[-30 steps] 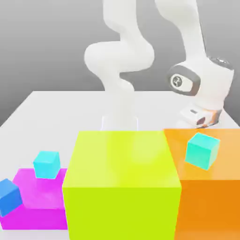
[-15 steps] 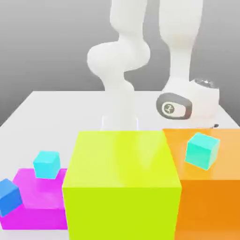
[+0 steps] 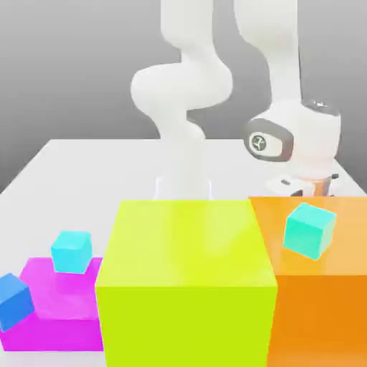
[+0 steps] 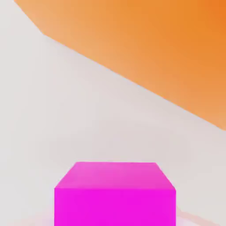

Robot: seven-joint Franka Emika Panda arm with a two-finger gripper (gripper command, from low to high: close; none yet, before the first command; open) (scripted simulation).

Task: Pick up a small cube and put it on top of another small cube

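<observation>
The arm's hand sits low behind the orange block (image 3: 319,287), on the exterior view's right. The gripper is pinched tight on the pink cube (image 4: 114,194), which sits right up close in the hand view, above the pale surface (image 4: 66,110). Out front, a teal cube (image 3: 309,229) rests on the orange block. Beside the big lime block (image 3: 186,287), another teal cube (image 3: 70,251) and a blue cube (image 3: 14,301) sit on the flat magenta block (image 3: 61,304).
</observation>
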